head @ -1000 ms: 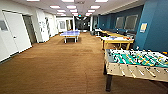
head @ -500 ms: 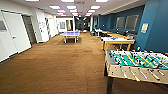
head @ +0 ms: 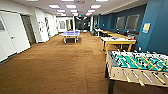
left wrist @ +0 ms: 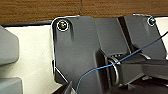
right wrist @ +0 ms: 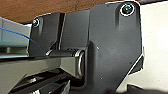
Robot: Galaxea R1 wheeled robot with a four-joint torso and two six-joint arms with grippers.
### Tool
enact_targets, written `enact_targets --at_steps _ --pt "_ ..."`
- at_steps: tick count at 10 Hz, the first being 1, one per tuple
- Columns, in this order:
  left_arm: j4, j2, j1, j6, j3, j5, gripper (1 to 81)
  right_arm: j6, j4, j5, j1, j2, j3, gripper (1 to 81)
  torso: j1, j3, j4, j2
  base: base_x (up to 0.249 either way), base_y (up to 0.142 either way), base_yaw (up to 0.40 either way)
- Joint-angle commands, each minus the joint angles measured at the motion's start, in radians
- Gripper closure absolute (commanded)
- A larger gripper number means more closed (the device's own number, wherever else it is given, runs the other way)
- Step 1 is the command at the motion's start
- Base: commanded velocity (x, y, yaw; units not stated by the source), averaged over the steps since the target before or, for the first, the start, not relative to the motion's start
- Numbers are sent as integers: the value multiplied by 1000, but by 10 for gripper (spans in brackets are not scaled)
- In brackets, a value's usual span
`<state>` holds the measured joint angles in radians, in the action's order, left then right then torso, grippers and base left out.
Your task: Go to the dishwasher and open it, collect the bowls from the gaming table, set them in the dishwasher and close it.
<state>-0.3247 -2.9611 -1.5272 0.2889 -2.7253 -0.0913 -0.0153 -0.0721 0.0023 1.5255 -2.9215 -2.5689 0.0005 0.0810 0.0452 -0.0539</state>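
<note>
A long recreation room stretches ahead, its floor covered in brown carpet [head: 62,65] that runs to a dim far corridor. Close by on the right stands a wooden table-football table [head: 137,66] with a green field and rows of small figures on rods. Just beyond it, along the deep teal wall [head: 155,32], sits a long narrow table with a white top and yellow legs [head: 117,41]; this looks to be the gaming table, and some small coloured items lie on its top, too blurred to tell whether they are bowls. Farther along the same wall, more yellow-topped tables [head: 110,33] follow in a row. In the middle of the room, well apart from all of these, stands a blue table-tennis table [head: 70,33]. White doors [head: 13,35] and white walls line the left side, and square ceiling lights [head: 71,6] glow overhead.

Each wrist camera looks across its arm's own dark plate, with pale robot bodywork behind and a strip of the carpet past it; a thin blue cable [left wrist: 105,66] crosses the left one. I cannot tell whether either pincer is clenched or released, for the fingers cannot be made out.
</note>
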Motion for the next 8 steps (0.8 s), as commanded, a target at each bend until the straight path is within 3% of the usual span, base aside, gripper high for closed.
enact_targets --at_steps 1,8 --pt "3 8 46 -2 -5 45 10 3 -6 -53 -49 6 -2 10 0 0 0 0 142 0 0" --pt "3 9 46 -2 -5 41 10 3 -5 -53 -47 2 -3 10 1 0 0 0 144 0 0"
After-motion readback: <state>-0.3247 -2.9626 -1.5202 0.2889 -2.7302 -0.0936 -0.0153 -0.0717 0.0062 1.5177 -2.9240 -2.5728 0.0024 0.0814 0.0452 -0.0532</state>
